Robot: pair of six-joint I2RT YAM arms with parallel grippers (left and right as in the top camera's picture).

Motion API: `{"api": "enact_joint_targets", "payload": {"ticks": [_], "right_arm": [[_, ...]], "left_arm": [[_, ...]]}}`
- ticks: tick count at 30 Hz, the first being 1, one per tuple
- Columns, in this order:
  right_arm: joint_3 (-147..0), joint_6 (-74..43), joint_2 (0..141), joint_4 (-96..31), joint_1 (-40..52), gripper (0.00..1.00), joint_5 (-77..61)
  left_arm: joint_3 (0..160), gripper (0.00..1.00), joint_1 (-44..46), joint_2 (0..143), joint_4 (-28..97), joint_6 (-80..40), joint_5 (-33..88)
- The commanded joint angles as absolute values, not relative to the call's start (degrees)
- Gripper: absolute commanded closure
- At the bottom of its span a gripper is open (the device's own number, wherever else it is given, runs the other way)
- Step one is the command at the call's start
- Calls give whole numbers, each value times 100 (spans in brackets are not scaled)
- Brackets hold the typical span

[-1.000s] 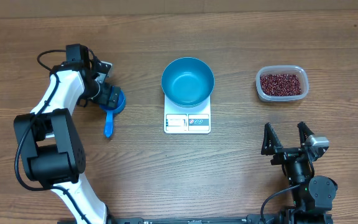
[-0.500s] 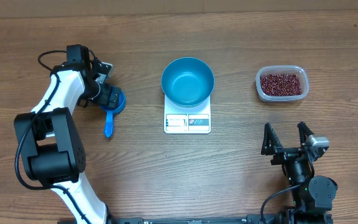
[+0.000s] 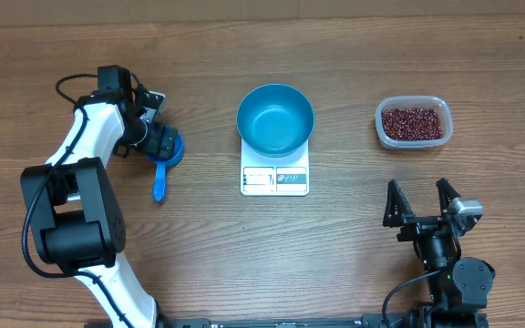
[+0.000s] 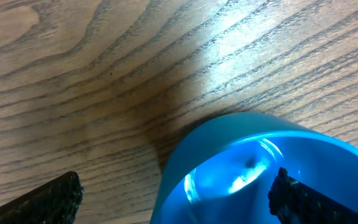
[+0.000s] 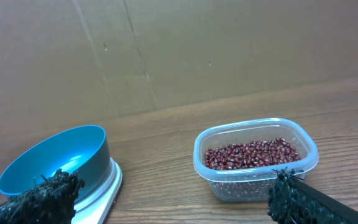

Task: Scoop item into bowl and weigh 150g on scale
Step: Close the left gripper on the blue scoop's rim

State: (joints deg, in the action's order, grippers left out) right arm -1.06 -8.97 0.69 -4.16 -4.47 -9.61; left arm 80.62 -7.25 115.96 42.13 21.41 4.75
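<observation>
Bright even light, soft shadows, white glare inside the scoop (image 4: 247,169), sheen on the table (image 4: 247,37), overhead sharp

In the overhead view the left hand (image 3: 162,143) covers most of the cup of the scoop (image 3: 159,182), the bowl (image 3: 275,119) hides the far half of the scale (image 3: 274,179), and the scale's display is too small to read. In the left wrist view the scoop is cut off by the lower edge.

Top-down overhead; low right-wrist view, both with the bowl (image 3: 275,119)
</observation>
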Motion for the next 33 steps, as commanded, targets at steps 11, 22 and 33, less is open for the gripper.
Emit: {"api": "enact_joint_targets", "payload": {"ticks": [11, 22, 33], "right_arm": [[-45, -847, 16, -399, -447, 0, -904], [-45, -847, 16, -399, -447, 0, -904], [-45, -847, 16, -399, -447, 0, -904]], "left_arm": [[7852, 0, -749, 11690, 4003, 2123, 598], [7852, 13, -749, 11690, 4003, 2121, 602], [7852, 44, -749, 11690, 3999, 2121, 602]]}}
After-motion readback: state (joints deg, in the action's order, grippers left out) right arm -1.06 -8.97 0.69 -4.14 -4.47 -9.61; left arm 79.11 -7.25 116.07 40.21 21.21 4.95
